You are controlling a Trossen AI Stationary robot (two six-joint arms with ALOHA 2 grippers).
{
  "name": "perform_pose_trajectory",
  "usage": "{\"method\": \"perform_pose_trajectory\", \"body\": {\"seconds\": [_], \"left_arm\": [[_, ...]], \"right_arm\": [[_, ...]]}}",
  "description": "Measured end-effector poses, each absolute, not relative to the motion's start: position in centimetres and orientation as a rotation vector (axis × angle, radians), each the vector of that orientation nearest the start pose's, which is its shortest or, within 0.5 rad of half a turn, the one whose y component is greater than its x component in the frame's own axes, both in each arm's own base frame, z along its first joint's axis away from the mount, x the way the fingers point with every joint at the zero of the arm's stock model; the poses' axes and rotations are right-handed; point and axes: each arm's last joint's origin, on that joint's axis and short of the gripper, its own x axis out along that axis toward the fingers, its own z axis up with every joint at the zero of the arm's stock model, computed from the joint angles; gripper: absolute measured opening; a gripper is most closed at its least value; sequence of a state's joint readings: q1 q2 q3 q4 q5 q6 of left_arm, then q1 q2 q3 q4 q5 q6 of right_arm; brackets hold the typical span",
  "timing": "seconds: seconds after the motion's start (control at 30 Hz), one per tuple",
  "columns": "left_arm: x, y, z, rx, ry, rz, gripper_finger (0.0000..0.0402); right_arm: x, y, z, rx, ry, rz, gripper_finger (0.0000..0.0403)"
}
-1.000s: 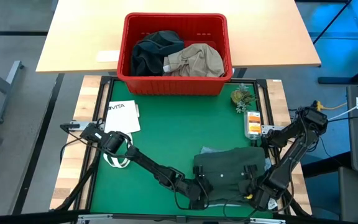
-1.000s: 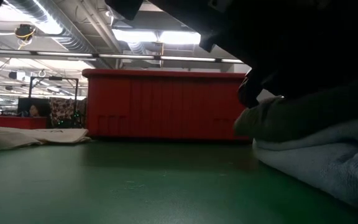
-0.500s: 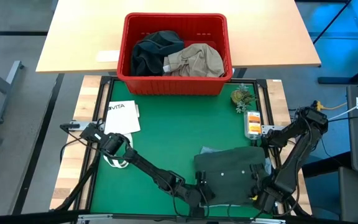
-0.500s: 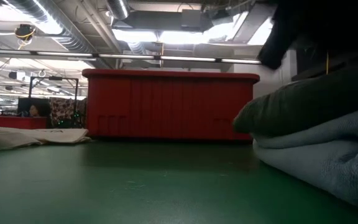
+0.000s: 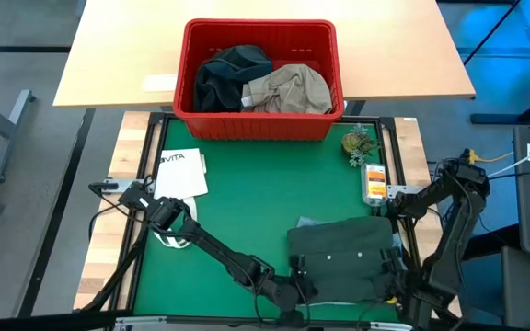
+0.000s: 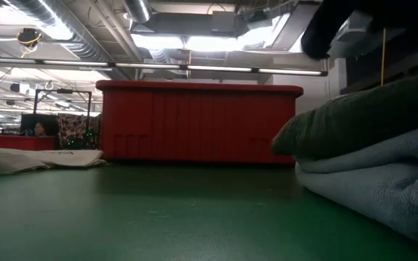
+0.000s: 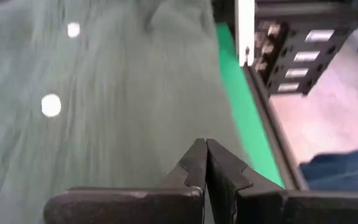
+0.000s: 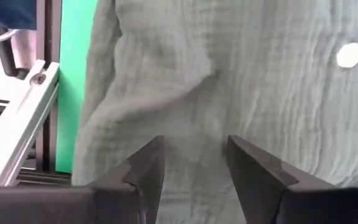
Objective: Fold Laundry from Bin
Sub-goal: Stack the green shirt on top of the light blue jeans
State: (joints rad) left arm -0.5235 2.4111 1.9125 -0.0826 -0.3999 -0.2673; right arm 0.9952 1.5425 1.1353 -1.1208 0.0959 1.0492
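Two garments wait in the bin (image 5: 259, 121) | I hover right gripper (image 8: 191, 165) open, left gripper (image 7: 206, 163) shut empty, over folded green shirt (image 5: 341, 260), lower right | next: fetch another.

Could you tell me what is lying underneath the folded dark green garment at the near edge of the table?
The dark green garment lies on folded light blue denim, which peeks out in the high view. Anything beneath that stack is covered.

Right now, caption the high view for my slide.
Folded dark green garment on the green mat, both grippers at its near edge; two garments remain in the red bin.
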Motion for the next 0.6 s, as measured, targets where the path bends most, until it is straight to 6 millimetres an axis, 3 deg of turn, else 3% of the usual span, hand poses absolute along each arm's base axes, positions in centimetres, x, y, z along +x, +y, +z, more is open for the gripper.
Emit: {"method": "perform_pose_trajectory", "body": {"seconds": [0.3,0.6], "left_arm": [[46.1,-26.8,15.4,-0.032,0.648,-0.077,0.0000],[45.4,-27.2,15.0,-0.042,0.705,-0.062,0.0000]], "right_arm": [[12.7,23.1,21.5,0.073,1.461,-0.072,0.0174],[11.9,23.4,21.1,0.112,1.479,-0.080,0.0174]]}}
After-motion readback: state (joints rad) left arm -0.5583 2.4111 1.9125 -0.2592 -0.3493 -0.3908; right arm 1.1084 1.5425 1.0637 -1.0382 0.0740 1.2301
